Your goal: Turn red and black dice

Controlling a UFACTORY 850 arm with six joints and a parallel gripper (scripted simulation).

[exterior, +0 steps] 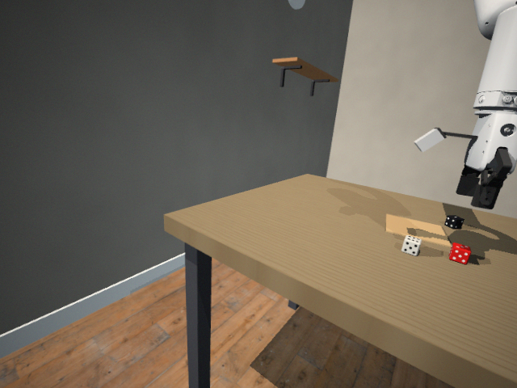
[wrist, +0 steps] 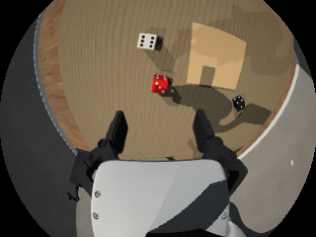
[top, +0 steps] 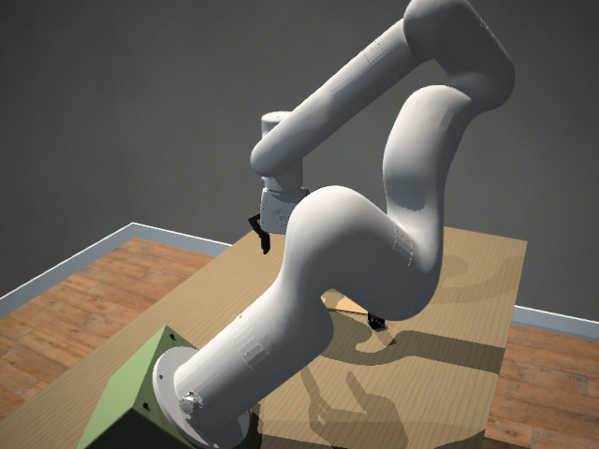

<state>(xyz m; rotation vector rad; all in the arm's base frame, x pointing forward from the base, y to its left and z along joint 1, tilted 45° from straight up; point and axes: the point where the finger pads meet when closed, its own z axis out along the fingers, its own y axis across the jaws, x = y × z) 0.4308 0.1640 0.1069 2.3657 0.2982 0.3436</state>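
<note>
Three dice, one white [exterior: 411, 245] [wrist: 147, 41], one red [exterior: 460, 253] [wrist: 160, 84] and one black [top: 375, 320] [exterior: 453, 221] [wrist: 239, 103], surround one mat [top: 345, 303] [exterior: 413, 227] [wrist: 215, 59], upper right in the wrist view. One gripper [exterior: 477, 199] [wrist: 159, 128] has both fingers spread wide, holding nothing.

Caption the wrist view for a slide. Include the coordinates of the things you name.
Open pincer [top: 278, 246] [exterior: 476, 196] [wrist: 160, 123] above the table, three dice [wrist: 147, 41] lying off the mat [exterior: 401, 224] [wrist: 217, 54].

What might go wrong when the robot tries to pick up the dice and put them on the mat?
The white die sits near the red die, so the open gripper might bump it and change its number. The black die stands beside the mat; setting a die near the edge might leave it partly off.
</note>
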